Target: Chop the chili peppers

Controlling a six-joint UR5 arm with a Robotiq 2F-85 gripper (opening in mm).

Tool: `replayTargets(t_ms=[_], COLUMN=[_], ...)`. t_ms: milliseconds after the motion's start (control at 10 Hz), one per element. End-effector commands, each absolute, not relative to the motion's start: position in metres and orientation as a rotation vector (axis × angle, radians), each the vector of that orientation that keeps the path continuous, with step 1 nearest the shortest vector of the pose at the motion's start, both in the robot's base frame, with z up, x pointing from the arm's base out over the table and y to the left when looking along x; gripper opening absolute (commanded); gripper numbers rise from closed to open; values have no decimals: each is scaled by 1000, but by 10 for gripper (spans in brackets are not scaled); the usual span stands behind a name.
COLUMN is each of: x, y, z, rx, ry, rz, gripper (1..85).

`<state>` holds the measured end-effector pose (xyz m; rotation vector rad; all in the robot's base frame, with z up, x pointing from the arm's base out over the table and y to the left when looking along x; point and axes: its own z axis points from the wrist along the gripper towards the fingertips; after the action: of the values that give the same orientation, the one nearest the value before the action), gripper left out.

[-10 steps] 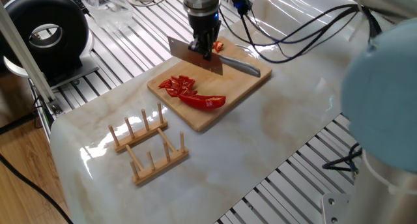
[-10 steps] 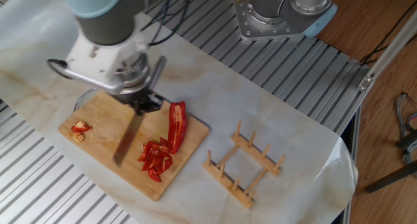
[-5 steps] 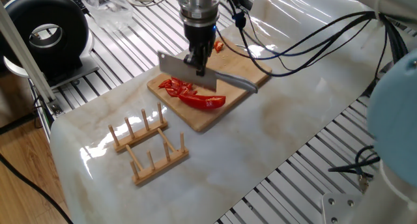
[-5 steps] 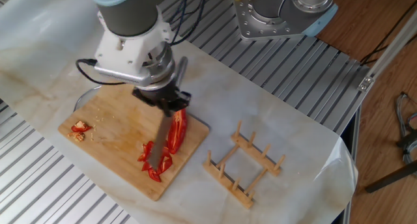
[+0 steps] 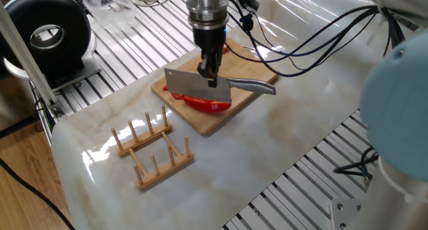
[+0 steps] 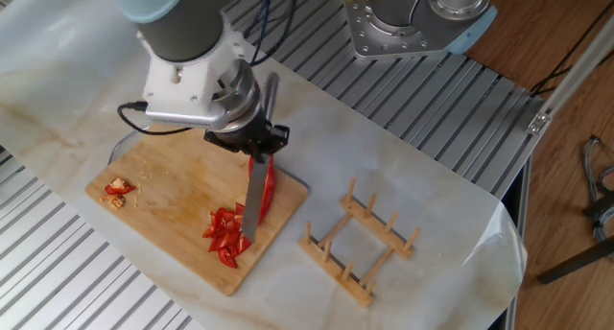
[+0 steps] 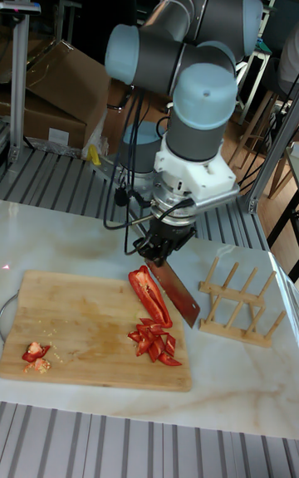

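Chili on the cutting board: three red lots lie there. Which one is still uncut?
The long pepper half, lying beside the knife held in the hand. The pile of bits next to it and the scraps at the far end are chopped small.

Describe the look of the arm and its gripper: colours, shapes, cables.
The arm is made of fat grey cylinders with pale blue rounded joint caps. Its wrist ends in a white housing above a silver ring. The gripper is small and black. Black cables loop from the wrist across the table.
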<state>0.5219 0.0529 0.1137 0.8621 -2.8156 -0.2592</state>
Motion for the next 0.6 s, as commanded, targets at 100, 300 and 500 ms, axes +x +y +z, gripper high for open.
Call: replayTargets(t_ms=[100,300,500], x=[506,511,516], y=[62,59,55], z=[110,93,84], rx=[904,948,1020], ry=[-2743,-2748,-2743], rz=[-386,-326,-274], gripper=[13,13,13])
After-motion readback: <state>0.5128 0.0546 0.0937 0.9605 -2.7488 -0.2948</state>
